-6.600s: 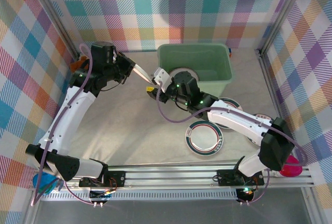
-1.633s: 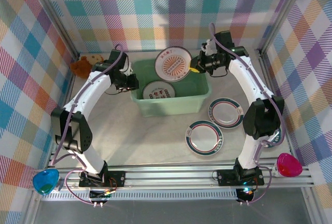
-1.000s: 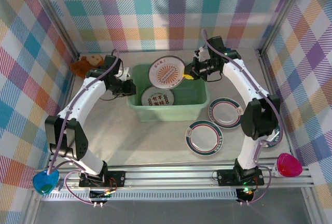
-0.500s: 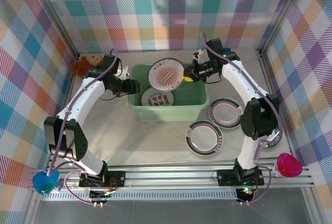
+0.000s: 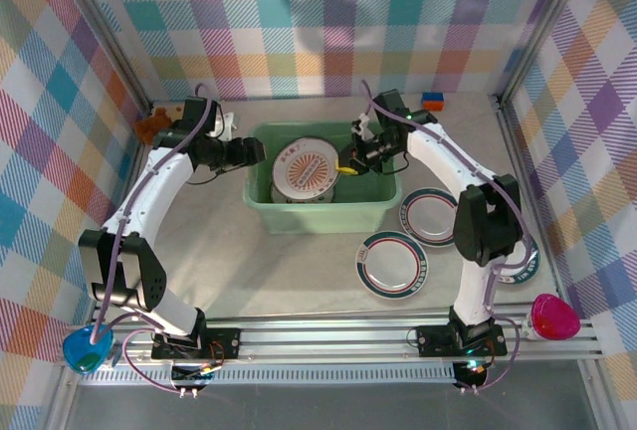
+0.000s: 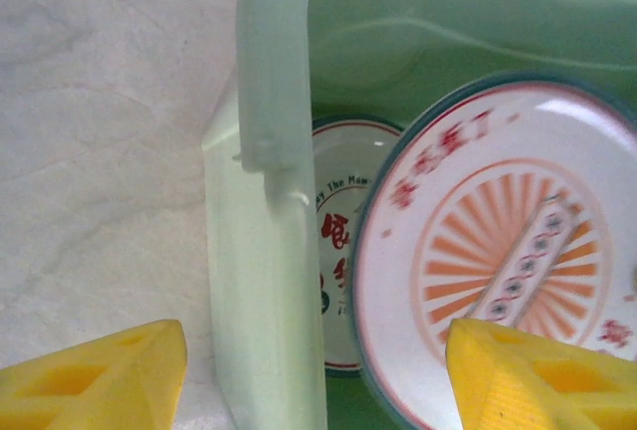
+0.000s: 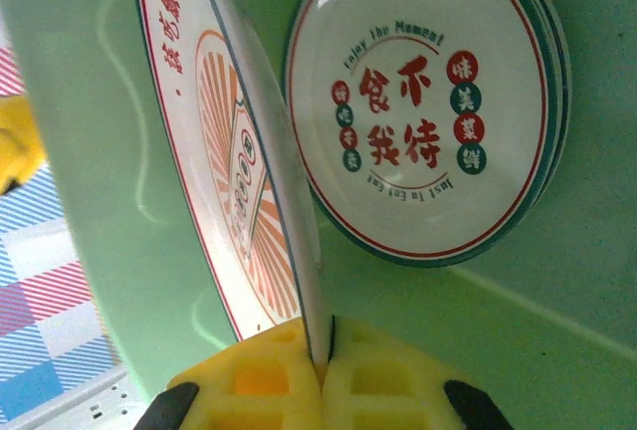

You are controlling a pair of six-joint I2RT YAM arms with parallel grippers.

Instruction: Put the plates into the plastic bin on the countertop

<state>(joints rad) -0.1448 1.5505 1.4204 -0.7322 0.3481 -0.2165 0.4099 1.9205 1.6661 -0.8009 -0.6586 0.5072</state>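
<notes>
The pale mint-green plastic bin (image 5: 370, 194) stands mid-countertop (image 5: 249, 251). My right gripper (image 5: 348, 162) reaches into it, shut on the rim of a tilted sunburst plate (image 5: 307, 169); the right wrist view shows this plate (image 7: 224, 166) edge-on in the gripper (image 7: 323, 362), above a red-lettered plate (image 7: 428, 111) lying flat in the bin. My left gripper (image 5: 250, 151) is open astride the bin's left wall (image 6: 267, 281), its yellow fingers (image 6: 100, 375) clear of the wall. Two green-rimmed plates (image 5: 394, 264) (image 5: 433, 216) lie on the countertop right of the bin.
Another plate (image 5: 525, 263) lies partly under the right arm. A pink bowl (image 5: 555, 317) and a blue bowl (image 5: 85, 347) sit at the near corners. A brown plush toy (image 5: 154, 123) and a small block (image 5: 432, 102) lie at the back. Plaid walls enclose three sides.
The left gripper has opened and let go of the bin's left wall. The right gripper has lowered the sunburst plate into the bin, over the lettered plate.
</notes>
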